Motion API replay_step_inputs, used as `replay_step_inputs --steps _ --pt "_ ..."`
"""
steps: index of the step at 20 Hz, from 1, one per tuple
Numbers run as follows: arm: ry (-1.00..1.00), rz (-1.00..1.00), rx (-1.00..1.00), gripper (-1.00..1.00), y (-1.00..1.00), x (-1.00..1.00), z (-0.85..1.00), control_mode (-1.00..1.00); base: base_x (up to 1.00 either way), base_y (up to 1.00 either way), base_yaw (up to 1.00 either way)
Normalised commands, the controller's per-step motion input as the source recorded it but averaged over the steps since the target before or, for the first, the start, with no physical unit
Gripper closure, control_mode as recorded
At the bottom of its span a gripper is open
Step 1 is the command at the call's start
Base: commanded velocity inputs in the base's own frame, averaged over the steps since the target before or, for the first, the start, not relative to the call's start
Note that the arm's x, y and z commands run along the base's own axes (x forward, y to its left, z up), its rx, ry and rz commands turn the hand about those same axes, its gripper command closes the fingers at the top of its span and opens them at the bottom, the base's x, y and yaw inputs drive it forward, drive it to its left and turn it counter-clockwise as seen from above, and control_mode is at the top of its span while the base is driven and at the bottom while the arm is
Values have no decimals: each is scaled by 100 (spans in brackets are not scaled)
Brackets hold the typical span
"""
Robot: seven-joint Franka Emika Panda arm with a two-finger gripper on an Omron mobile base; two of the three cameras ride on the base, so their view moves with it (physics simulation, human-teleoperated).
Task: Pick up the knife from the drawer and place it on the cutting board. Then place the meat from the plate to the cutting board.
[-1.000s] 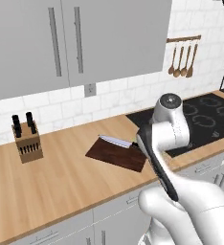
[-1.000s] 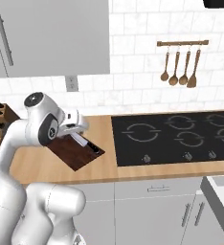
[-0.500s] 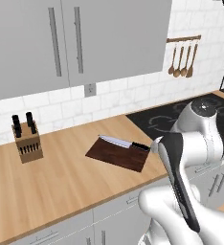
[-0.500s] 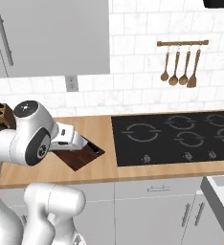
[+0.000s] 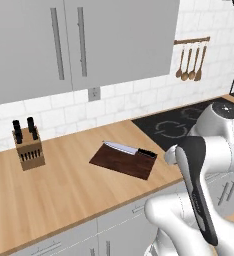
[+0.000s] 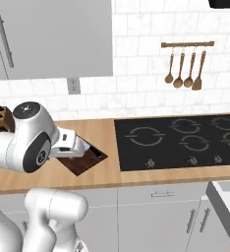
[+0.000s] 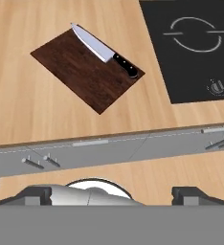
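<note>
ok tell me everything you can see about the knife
The knife is a chef's knife with a broad shiny silver blade and a black handle. It lies flat along one edge of the dark brown cutting board, on the wooden counter beside the black hob. The handle end reaches the board's corner nearest the hob; the tip points away from it. Nothing else touches it.
</note>
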Motion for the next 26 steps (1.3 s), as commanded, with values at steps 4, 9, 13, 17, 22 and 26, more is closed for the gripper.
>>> replay_step_inputs --steps 4,9,13,17,22,26 --pt "0 0 0 -100 0 0 0 -100 0 0 0" --pt "-5 -10 2 -100 -1 -15 0 100 -18 0 -26" --pt "0 0 0 -100 0 0 0 100 -20 6 -81" --pt "0 0 0 -100 0 0 0 100 -10 0 -88" --pt "0 0 0 -100 0 0 0 100 -3 -28 -84" --pt "0 0 0 -100 0 0 0 100 0 -41 -86"
